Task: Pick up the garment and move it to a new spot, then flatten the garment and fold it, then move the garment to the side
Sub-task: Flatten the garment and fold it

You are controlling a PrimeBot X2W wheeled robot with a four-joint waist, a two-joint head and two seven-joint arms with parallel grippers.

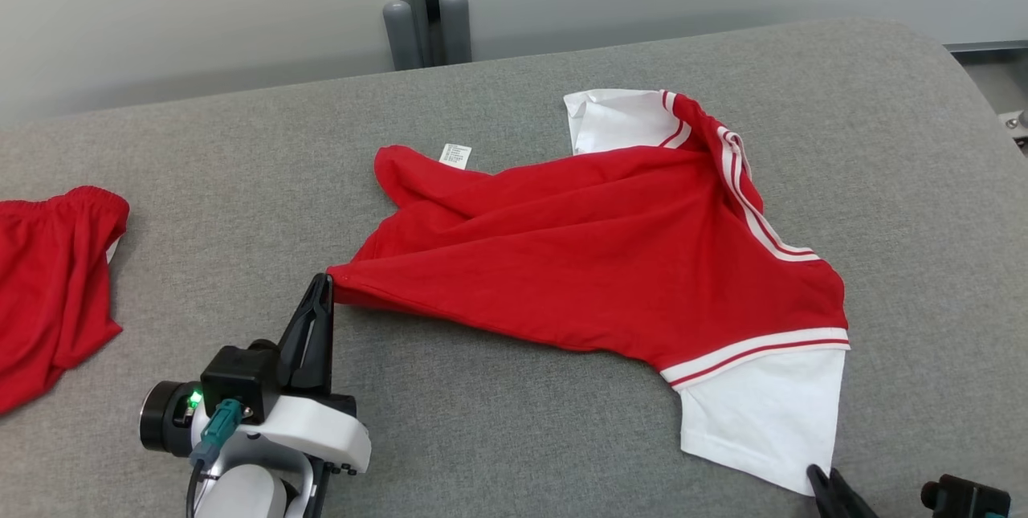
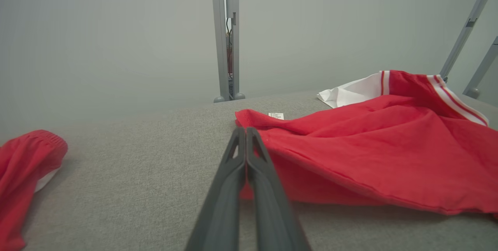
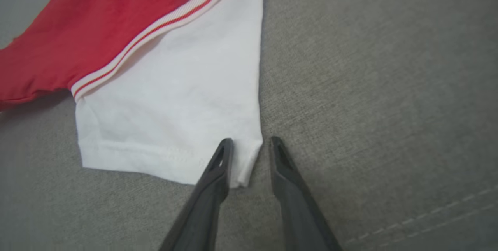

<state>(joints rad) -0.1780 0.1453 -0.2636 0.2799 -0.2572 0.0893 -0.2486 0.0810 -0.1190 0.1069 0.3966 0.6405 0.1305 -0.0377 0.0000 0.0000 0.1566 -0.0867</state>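
Where the grey woven counter rounds off at its far right corner, one T-shirt lies spread across the middle, rumpled rather than flat.

Item 1, T-shirt: soft red knit body with long diagonal folds. Two plain white sleeves, each joined to the red by a ribbed white band carrying a thin red stripe. Near sleeve flat on the counter, roughly rectangular, its hem double-stitched. Far sleeve creased and partly folded under. Small white printed care label showing at the far left edge of the red cloth.

Item 2, left end effector: two long dark matte fingers pressed together, clamped on the near left corner of the red hem, which draws to a point at the tips.

Item 3, right end effector: fingers apart, low over the near corner of the white sleeve. One finger lies over the cloth, the other beside it over bare counter, with the sleeve corner between them.

Item 4, second red garment: crumpled, with a gathered elastic edge, at the counter's left end, well apart from the T-shirt.

Item 5, grey metal post: upright behind the counter against a pale wall.
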